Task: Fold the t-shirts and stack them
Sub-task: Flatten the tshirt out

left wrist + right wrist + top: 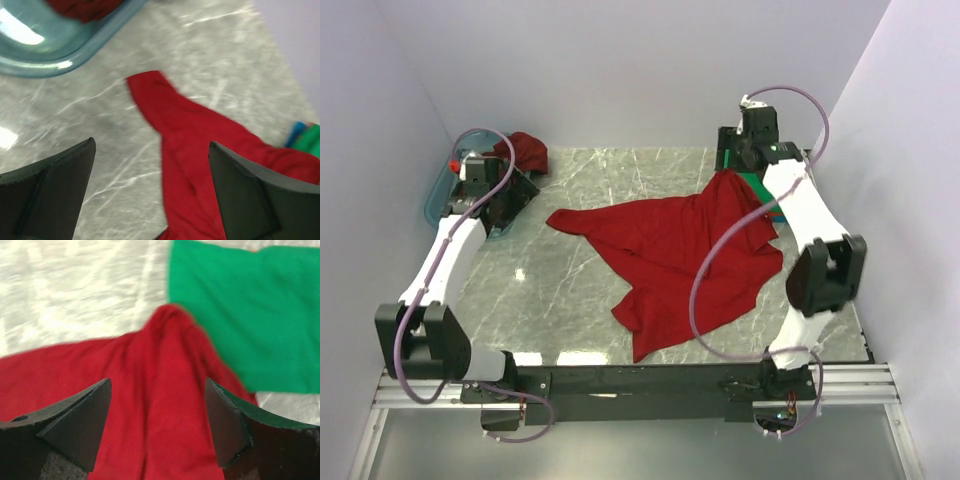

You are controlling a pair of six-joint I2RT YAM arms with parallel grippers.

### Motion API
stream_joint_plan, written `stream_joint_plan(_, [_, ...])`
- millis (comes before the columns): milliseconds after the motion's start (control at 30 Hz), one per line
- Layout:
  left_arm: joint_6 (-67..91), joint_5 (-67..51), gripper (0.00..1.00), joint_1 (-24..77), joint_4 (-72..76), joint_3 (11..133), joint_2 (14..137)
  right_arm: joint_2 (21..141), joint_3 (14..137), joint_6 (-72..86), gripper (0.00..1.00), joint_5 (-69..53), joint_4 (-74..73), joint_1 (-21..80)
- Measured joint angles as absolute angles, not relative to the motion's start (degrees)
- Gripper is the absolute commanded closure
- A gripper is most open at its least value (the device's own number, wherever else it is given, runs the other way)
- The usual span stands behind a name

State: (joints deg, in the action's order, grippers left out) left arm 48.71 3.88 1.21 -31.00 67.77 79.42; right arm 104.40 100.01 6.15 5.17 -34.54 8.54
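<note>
A bright red t-shirt (pixel 680 250) lies spread and crumpled on the marble table. My left gripper (pixel 518 192) is open and empty above the table, near the shirt's left tip; in the left wrist view (pixel 152 142) that red tip (pixel 190 150) lies between and beyond the fingers. My right gripper (pixel 737 165) is open just above the shirt's far right corner (pixel 160 390), holding nothing. A folded green t-shirt (pixel 763 188) lies at the back right, beside that corner (pixel 250 310). A maroon t-shirt (pixel 527 150) hangs in the teal basket.
The translucent teal basket (pixel 440 195) stands at the back left, beside my left arm; its rim shows in the left wrist view (pixel 75 55). A bit of blue cloth (pixel 296 132) lies by the green shirt. White walls enclose the table on three sides.
</note>
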Motion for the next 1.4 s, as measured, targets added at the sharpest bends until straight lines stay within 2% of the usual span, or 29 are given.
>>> stream_joint_plan(267, [45.0, -4.6, 0.01, 3.9, -23.7, 67.8, 80.4, 80.1, 75.8, 15.9, 0.18, 5.3, -29.0, 20.0])
stream_joint_plan(467, [41.3, -9.0, 0.0, 11.5, -21.0, 74.5, 94.2, 70.2, 52.7, 25.4, 0.17, -1.3, -25.9, 26.1])
stream_joint_plan(600, [40.2, -13.2, 0.01, 12.5, -19.6, 79.7, 103.8, 68.0, 43.6, 29.5, 0.16, -4.1, -26.4, 27.6])
stream_joint_plan(767, [39.6, -15.6, 0.01, 12.3, -18.0, 82.8, 113.4, 68.9, 39.9, 33.3, 0.17, -7.2, -22.8, 31.0])
stream_joint_plan(933, [39.7, -15.6, 0.01, 12.3, -17.9, 83.1, 117.8, 75.7, 40.2, 34.3, 0.17, -8.6, -17.6, 33.6])
stream_joint_plan(1167, [39.6, -13.7, 0.01, 12.2, -16.1, 82.1, 117.5, 83.2, 41.2, 34.8, 0.16, -8.0, -16.4, 33.6])
stream_joint_plan(1400, [40.4, -14.0, 0.01, 12.3, -9.3, 67.0, 108.0, 84.7, 42.2, 34.9, 0.16, -8.3, -16.3, 29.5])
